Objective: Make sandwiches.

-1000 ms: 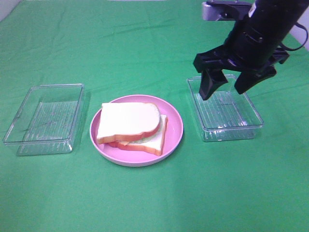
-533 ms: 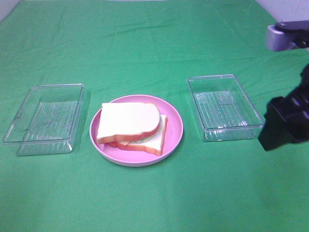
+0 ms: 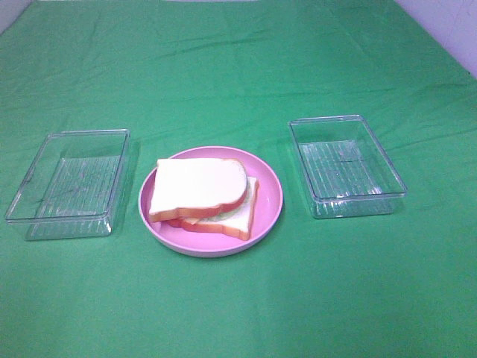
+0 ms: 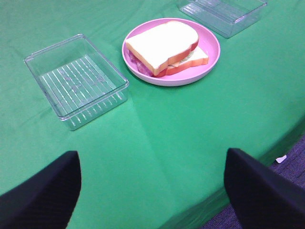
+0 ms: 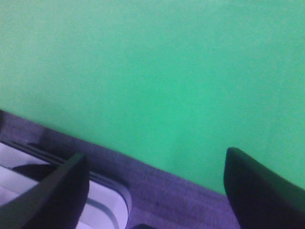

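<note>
A sandwich of two white bread slices with orange-brown crust lies on a round pink plate in the middle of the green table. Reddish bacon and pale green lettuce peek out between the slices. It also shows in the left wrist view. My left gripper is open and empty, hanging back over the table's near edge. My right gripper is open and empty above the table's edge and the floor. Neither gripper shows in the exterior high view.
An empty clear plastic tray stands left of the plate, and another empty clear tray stands right of it. The green cloth covers the table. Grey floor lies past the edge.
My right arm has pulled away from above the right tray, moved to the right and left the exterior high view. The sandwich and trays have not moved.
</note>
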Robot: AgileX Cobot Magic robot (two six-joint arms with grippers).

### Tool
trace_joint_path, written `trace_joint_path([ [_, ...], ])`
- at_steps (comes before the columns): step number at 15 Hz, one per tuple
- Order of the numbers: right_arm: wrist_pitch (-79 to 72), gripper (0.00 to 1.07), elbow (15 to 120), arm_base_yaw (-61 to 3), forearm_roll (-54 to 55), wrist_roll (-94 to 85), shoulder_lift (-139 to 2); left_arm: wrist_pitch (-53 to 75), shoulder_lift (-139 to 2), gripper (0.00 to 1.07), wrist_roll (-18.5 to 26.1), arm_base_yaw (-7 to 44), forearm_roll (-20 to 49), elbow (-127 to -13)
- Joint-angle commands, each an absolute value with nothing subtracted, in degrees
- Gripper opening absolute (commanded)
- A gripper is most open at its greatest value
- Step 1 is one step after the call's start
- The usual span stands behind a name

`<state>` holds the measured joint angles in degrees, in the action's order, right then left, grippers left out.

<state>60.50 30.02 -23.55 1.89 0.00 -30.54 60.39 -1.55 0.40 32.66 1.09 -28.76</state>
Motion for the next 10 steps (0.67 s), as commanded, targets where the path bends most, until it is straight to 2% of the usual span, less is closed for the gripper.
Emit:
trace_joint_path([
  [1, 60.7, 0.74, 29.7, -23.4, 1.6, -2.7, -23.1, 59.9, -1.2, 0.78, 0.6, 32.9, 1.5, -28.6],
  [4, 60.7, 0.74, 29.0, -23.4, 1.9, -4.8, -10.0, 59.9, -1.2, 0.78, 0.6, 32.9, 1.5, -28.6],
  [10, 60.7, 0.74, 29.0, -23.4, 2.5, -4.8, -6.6, 59.9, -1.2, 0.78, 0.6, 32.9, 1.5, -28.6],
])
